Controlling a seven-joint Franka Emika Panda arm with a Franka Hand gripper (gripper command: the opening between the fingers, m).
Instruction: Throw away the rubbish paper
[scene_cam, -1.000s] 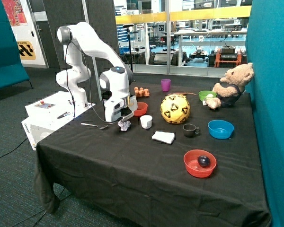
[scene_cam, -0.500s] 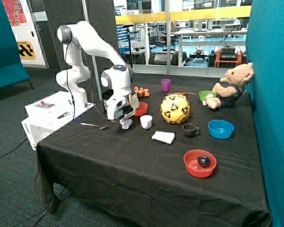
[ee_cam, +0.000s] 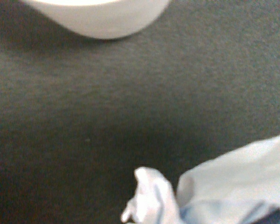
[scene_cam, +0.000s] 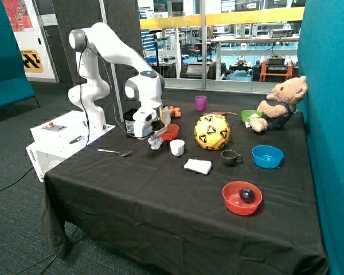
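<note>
Outside view: white two-finger gripper (scene_cam: pixel 155 136) hangs above the black-clothed table (scene_cam: pixel 160 195), fingers pinched on the crumpled white paper wad (scene_cam: pixel 156 142) beside the smooth white cup (scene_cam: pixel 176 147); loose grip risks dropping it.

We are looking at a robotics lab: arm base (scene_cam: pixel 89 86) bolted beside a black-draped table (scene_cam: pixel 160 206), glass partition (scene_cam: pixel 218 40) showing equipment benches behind, carpeted floor (scene_cam: pixel 11 154), teal screens (scene_cam: pixel 327 114) enclosing.
</note>
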